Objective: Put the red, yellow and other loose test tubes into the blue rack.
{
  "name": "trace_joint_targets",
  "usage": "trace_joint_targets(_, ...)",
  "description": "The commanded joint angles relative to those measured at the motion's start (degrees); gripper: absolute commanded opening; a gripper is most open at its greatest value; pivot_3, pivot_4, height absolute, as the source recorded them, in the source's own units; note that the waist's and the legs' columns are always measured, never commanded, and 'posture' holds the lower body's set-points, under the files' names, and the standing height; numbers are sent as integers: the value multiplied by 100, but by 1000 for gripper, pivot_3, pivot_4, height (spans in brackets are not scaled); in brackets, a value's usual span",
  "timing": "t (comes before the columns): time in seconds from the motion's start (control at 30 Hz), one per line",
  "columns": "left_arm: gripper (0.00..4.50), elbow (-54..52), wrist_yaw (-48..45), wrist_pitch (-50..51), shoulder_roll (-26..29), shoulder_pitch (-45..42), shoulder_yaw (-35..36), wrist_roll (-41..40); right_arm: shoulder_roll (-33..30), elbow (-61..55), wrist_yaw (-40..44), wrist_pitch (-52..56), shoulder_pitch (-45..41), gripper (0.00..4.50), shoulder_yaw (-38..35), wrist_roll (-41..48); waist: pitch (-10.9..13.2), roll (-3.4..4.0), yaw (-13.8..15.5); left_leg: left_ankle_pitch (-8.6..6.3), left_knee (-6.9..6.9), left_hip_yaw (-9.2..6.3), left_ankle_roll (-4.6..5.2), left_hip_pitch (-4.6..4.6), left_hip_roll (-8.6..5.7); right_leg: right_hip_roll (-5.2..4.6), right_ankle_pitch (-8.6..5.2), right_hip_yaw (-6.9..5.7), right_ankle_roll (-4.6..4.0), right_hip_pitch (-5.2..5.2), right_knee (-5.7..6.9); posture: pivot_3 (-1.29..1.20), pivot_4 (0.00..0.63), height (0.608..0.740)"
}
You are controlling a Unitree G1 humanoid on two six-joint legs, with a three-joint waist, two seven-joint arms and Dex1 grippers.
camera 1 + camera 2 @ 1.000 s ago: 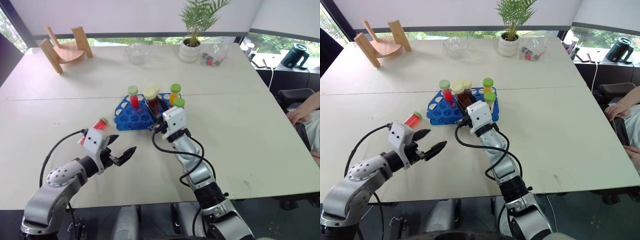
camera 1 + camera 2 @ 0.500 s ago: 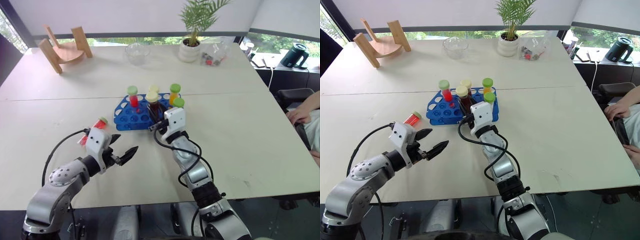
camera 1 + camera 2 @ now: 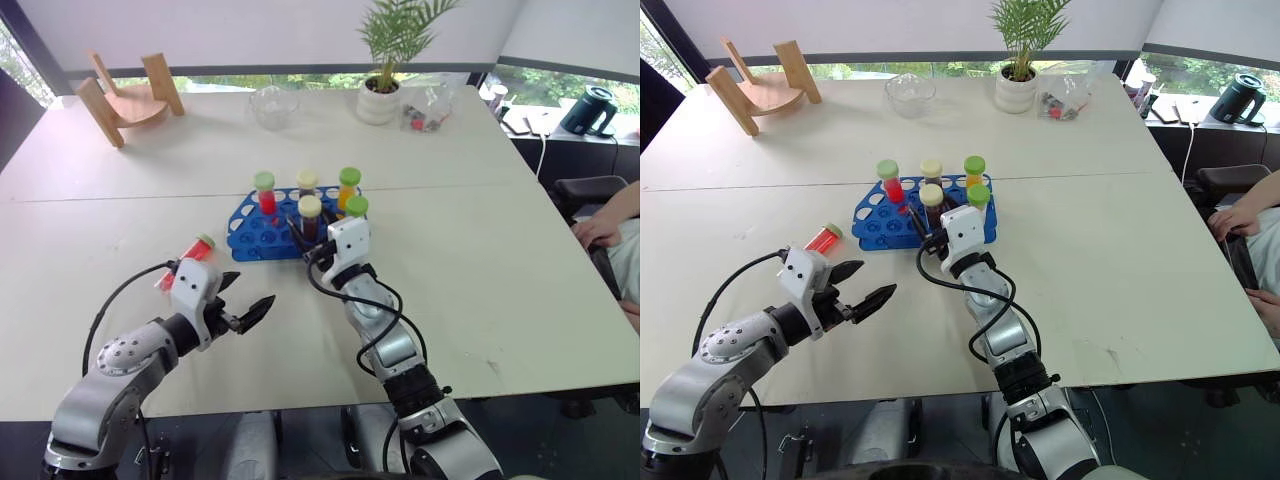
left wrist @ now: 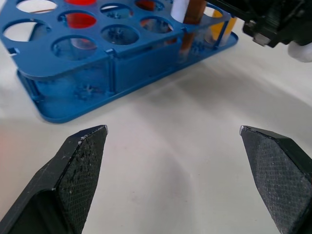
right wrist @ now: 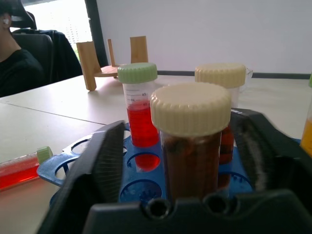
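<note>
The blue rack [image 3: 262,228] sits mid-bench holding five upright tubes. The right tool [image 3: 308,240] stands at the rack's near edge, its fingers apart on either side of a cream-capped brown tube [image 5: 191,141] seated in a hole. A red tube [image 3: 186,262] lies loose on the bench just behind the left tool [image 3: 243,308], which hovers spread wide, holding nothing.

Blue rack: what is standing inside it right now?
The blue rack holds five upright tubes: one red, two brown with cream caps, two green-capped at its right end. The right hand covers their lower parts.
</note>
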Motion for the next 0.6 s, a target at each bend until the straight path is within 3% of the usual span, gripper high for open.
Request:
trace_joint_targets(0.03, 4500, -292, 113, 73, -14, -70, 316, -222, -67, -615, 207, 112, 85, 4463, 74, 59, 0, 0, 6, 0, 0, -1, 0, 0, 0, 0, 0, 0, 0, 1, 0, 0, 150, 740)
trace_joint_targets(0.13, 4500, -526, 240, 475, 288, -167, 374, -220, -329, -1432, 632, 473, 193, 4463, 121, 215, 0, 0, 9, 0, 0, 0, 0, -1, 0, -1, 0, 0, 0, 0, -1, 0, 150, 740)
trace_joint_targets(0.27, 4500, -724, 204, 1145, 718, -492, 1091, -971, -1033, -2754, 1302, 1373, 164, 4463, -245, 782, 1, 2, 12, 0, 3, -5, 0, -6, 0, 0, 1, -3, 2, -1, 0, 0, 150, 740)
trace_joint_targets(0.37, 4500, -565, 126, 1861, 1584, -890, 1352, -1056, -1834, -3583, 2081, 2397, 58, 4463, -666, 1754, 3, -2, 26, 0, 9, -11, 0, -7, -1, 0, 0, -10, 1, 3, -1, 0, 150, 740)
trace_joint_targets(0.5, 4500, 244, -575, 2812, 3317, -1944, 889, -1097, -3032, -4253, 3312, 4234, -184, 4463, -1040, 3714, 11, -3, 7, 0, 9, -10, 1, -3, -2, 7, -10, -9, -16, 5, -1, 0, 150, 740)
trace_joint_targets(0.6, 4500, 1200, -1036, 3273, 4100, -3200, -59, -859, -3897, -4562, 4080, 5242, -256, 4463, -1014, 4720, 19, 0, 8, -1, 4, -8, 2, -4, -2, 8, -12, -10, -16, 1, -5, 0, 150, 740)
